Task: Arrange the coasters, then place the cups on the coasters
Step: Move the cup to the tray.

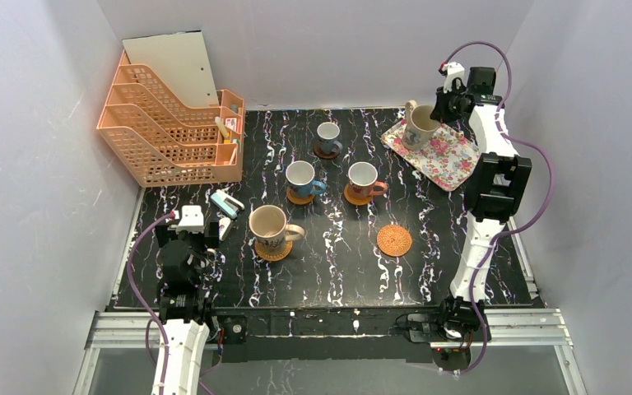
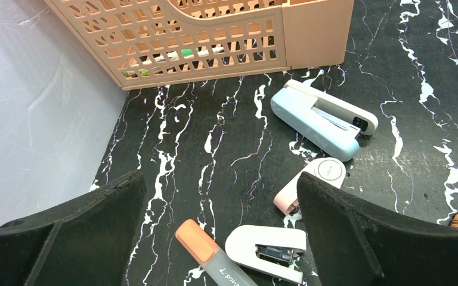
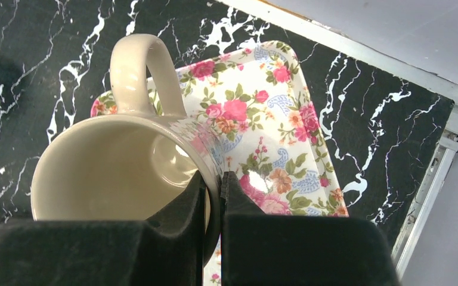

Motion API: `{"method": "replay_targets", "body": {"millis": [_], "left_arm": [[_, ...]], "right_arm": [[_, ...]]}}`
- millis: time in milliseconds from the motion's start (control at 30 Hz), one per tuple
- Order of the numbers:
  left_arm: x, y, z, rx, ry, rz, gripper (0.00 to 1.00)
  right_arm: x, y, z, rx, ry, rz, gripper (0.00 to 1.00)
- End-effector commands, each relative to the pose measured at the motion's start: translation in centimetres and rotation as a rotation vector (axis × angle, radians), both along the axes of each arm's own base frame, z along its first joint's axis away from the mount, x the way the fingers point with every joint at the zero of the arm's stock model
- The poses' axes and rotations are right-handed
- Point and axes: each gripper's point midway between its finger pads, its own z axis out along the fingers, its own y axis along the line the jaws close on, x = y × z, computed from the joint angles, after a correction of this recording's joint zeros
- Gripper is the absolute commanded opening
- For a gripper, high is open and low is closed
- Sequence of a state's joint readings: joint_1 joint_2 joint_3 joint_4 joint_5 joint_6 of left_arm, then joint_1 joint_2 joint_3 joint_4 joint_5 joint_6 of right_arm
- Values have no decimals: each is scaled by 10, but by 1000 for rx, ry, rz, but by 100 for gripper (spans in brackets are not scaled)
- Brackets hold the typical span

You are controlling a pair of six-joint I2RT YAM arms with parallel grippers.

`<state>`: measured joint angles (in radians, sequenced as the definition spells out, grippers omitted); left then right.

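Right gripper (image 3: 221, 179): clamped on the rim of the held beige mug (image 3: 95, 179), one finger inside the wall and the other outside.
Held mug position: at the far left corner of the floral tray (image 3: 274, 113), handle turned away from the fingers. Base hidden, so cannot tell whether resting or lifted.
Tray position: far right of the table (image 1: 337, 271), set at a diagonal to its edges.
Left gripper (image 2: 220, 196): spread wide with nothing between the fingers, hovering over the near left of the table.
Below left gripper: blue stapler (image 2: 322, 119), pink round case (image 2: 313, 185), white mini stapler (image 2: 265, 247) and orange highlighter (image 2: 206, 250), all clear of the fingers.
Second beige mug (image 1: 269, 224): upright on a wicker coaster (image 1: 274, 249), left of centre, handle to the right.
Bare wicker coaster (image 1: 394, 240): right of centre toward the near edge, carrying nothing.
Near blue cup (image 1: 300, 175): upright on a brown wood coaster (image 1: 299, 198), mid-table.
Brownish-orange cup (image 1: 363, 177): just right of the near blue cup, on another brown coaster (image 1: 355, 197).
Far blue cup (image 1: 328, 134): behind those two, on a dark coaster (image 1: 323, 153).
File rack (image 1: 173, 132): orange plastic, far left corner.
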<state>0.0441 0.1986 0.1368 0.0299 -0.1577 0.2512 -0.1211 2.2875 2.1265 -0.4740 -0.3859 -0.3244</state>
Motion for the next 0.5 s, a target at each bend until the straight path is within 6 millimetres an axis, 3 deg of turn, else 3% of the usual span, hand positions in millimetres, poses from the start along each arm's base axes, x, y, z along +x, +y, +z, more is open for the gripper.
{"method": "replay_targets", "body": {"millis": [0, 233, 333, 467], "left_arm": [[1, 4, 1, 2, -15, 19, 96], [1, 4, 2, 2, -15, 21, 96], [1, 4, 1, 2, -14, 21, 96], [1, 4, 1, 2, -14, 22, 96]], "right_arm": [[7, 8, 77, -43, -199, 104, 1], [10, 1, 69, -58, -184, 65, 1], [14, -4, 69, -66, -187, 31, 23], [16, -8, 73, -64, -198, -5, 31]]}}
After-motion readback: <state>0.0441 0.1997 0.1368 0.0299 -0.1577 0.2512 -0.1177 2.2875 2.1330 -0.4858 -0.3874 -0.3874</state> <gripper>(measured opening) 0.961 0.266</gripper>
